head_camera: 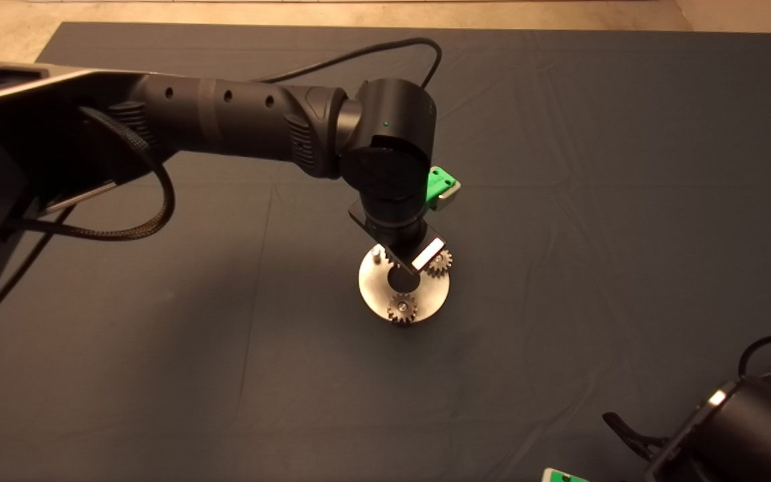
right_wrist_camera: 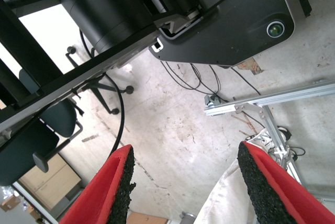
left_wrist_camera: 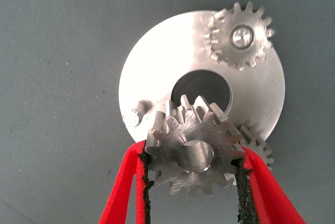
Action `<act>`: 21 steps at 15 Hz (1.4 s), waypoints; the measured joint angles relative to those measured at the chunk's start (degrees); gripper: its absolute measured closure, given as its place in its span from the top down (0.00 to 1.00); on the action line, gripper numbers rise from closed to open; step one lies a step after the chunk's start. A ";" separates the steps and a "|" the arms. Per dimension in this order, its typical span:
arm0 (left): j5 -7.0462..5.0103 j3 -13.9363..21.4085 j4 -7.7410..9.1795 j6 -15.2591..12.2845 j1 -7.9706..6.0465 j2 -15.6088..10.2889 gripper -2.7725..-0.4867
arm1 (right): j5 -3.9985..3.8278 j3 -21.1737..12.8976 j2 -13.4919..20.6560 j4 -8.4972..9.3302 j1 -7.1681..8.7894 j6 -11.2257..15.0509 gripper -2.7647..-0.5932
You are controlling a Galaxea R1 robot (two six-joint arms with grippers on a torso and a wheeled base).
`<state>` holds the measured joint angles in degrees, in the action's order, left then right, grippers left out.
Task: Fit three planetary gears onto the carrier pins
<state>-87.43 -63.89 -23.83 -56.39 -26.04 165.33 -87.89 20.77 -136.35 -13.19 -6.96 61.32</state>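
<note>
Left pincer: closed on the third gear, held just above the disc at mid-frame in the head view.
Seated gears: two are already carried on pins, one at the disc's lower edge, one at its right.
Bare pin: left of the held gear, not yet under its bore.
Risk: a jam or a dropped gear is judged likely if the bore is lowered off-centre.
Right pincer: parked lower right, partly open, empty.
Surface: a dark mat on the desk; pale floor beyond.

silvery gears, red fingers
</note>
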 joint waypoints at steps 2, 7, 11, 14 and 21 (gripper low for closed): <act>-0.07 -0.33 0.00 -0.46 0.29 0.39 0.12 | 0.00 0.00 0.00 0.00 0.00 0.01 0.39; -0.03 -1.07 -0.09 -0.83 0.74 0.55 0.12 | 0.02 0.00 -0.22 0.10 0.00 0.01 0.39; 0.00 -1.62 -0.12 -0.79 0.77 -0.06 0.11 | 0.02 0.00 -0.34 0.24 0.02 0.01 0.39; -0.02 -2.51 -0.19 0.25 0.77 -1.93 0.11 | -0.03 0.00 -0.67 0.35 0.18 0.01 0.39; -0.02 -3.22 -0.55 2.34 0.82 -6.34 0.11 | 0.00 -0.05 -1.27 0.79 0.29 0.01 0.39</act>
<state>-87.46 -67.11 -24.38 -54.05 -25.22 158.99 -87.89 20.72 -137.62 -12.40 -6.67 61.33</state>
